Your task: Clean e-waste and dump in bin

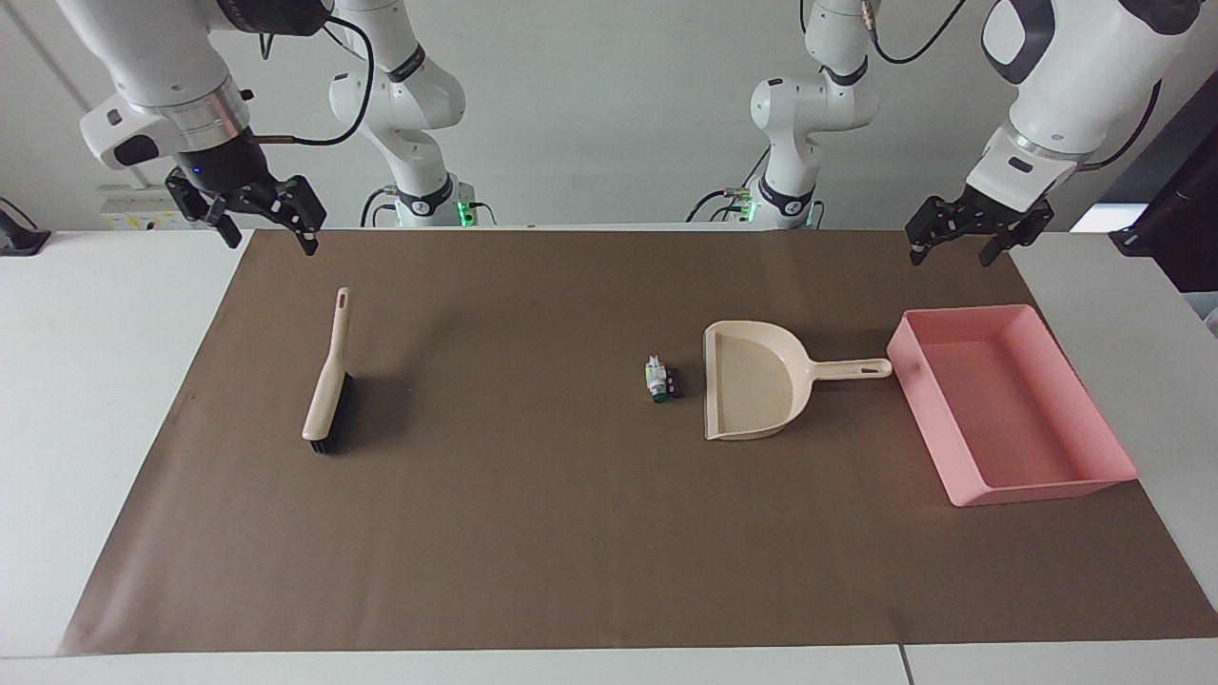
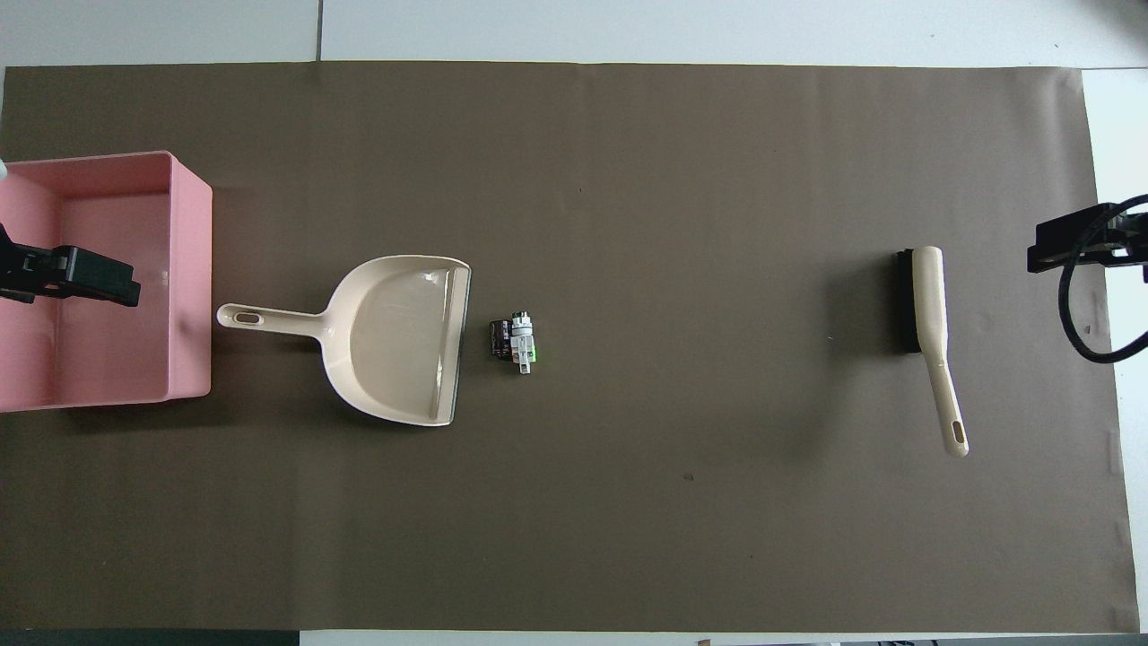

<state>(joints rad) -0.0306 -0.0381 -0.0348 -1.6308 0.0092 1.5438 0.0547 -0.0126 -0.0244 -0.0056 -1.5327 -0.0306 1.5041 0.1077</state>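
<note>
The e-waste lies in the middle of the brown mat: a white bit with a green end [image 1: 655,378] [image 2: 523,341] touching a small black block [image 1: 674,381] [image 2: 500,338]. Both lie just in front of the mouth of the beige dustpan [image 1: 752,381] [image 2: 395,336]. The empty pink bin [image 1: 1009,400] [image 2: 190,269] stands by the dustpan's handle, toward the left arm's end. A beige brush [image 1: 330,381] [image 2: 928,314] lies toward the right arm's end. My left gripper [image 1: 952,252] [image 2: 72,274] hangs open and empty, raised over the bin. My right gripper [image 1: 270,238] [image 2: 1076,247] hangs open and empty, raised over the mat's edge beside the brush.
The brown mat [image 1: 533,533] covers most of the white table. White tabletop shows at both ends and along the edge farthest from the robots. The two arm bases stand at the table's robot side.
</note>
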